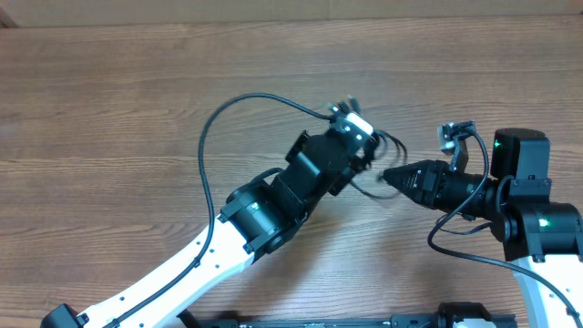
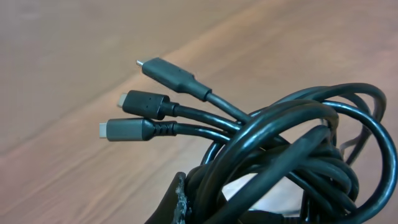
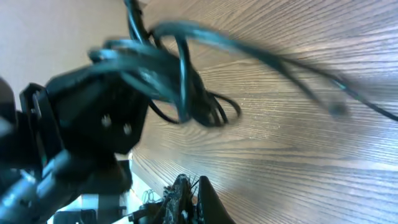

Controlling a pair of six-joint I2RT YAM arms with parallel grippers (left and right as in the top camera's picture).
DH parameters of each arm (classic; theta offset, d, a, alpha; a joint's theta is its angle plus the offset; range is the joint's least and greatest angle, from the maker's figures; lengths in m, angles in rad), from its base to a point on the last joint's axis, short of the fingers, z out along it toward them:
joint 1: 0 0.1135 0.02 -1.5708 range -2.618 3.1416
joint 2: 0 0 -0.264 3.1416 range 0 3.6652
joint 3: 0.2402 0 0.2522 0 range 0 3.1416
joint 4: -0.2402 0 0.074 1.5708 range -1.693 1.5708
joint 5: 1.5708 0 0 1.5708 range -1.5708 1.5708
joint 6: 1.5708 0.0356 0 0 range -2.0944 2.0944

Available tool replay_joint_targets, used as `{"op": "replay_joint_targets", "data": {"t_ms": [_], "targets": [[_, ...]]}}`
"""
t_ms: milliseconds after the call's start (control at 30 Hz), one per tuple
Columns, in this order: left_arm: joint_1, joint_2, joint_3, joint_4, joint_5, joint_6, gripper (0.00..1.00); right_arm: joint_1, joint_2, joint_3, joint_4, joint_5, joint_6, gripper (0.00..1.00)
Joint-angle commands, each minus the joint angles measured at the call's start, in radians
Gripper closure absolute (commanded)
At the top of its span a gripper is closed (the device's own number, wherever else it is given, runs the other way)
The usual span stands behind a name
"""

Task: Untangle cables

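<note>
- While my left gripper (image 1: pixel 362 153) is pinching the cables (image 2: pixel 280 155) bundled above the bench (image 1: pixel 109 109), they are hanging just left of my right gripper (image 1: pixel 386 178).
- That gripper, pressed together and seemingly empty, is pointing at them.

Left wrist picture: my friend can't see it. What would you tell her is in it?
A tangled bundle of thin black cables fills the lower right, with three silver-tipped plug ends poking out to the left. Behind it lies a blurry brown wooden table.
</note>
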State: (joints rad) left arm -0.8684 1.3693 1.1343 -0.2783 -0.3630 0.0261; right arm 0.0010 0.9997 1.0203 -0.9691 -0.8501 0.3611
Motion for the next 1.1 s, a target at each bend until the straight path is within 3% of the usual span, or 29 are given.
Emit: {"op": "replay_joint_targets", "data": {"t_ms": [0,200,233,333,367,533,700,767,933,1067], "targets": [[0.005,-0.002,0.014,0.006,-0.196,0.004,0.96,0.004,-0.002,0.028,0.002,-0.032,-0.047,0.96],[0.004,-0.002,0.014,0.006,-0.114,0.004,0.96,0.004,-0.002,0.028,0.004,-0.057,-0.063,0.95],[0.004,-0.002,0.014,0.006,-0.068,0.004,0.96,0.004,-0.002,0.028,0.008,-0.055,-0.063,0.87],[0.004,-0.002,0.014,0.006,0.056,0.004,0.96,0.004,-0.002,0.028,0.014,-0.022,-0.040,0.41],[0.004,-0.002,0.014,0.006,0.114,0.003,0.96,0.004,-0.002,0.028,0.014,0.013,-0.017,0.31],[0.004,-0.002,0.014,0.006,0.304,-0.019,0.96,0.004,-0.002,0.028,0.014,0.090,0.035,0.27],[0.004,-0.002,0.014,0.001,0.423,-0.060,0.96,0.004,-0.002,0.028,0.014,0.091,0.035,0.37],[0.004,-0.002,0.014,-0.003,0.436,-0.060,0.96,0.004,-0.002,0.028,0.014,0.091,0.035,0.48],[0.004,-0.002,0.014,-0.013,0.435,-0.060,0.96,0.004,-0.002,0.028,0.014,0.091,0.035,0.96],[0.004,-0.002,0.014,-0.013,0.423,-0.058,0.96,0.004,-0.002,0.028,0.014,0.090,0.035,0.96]]}}
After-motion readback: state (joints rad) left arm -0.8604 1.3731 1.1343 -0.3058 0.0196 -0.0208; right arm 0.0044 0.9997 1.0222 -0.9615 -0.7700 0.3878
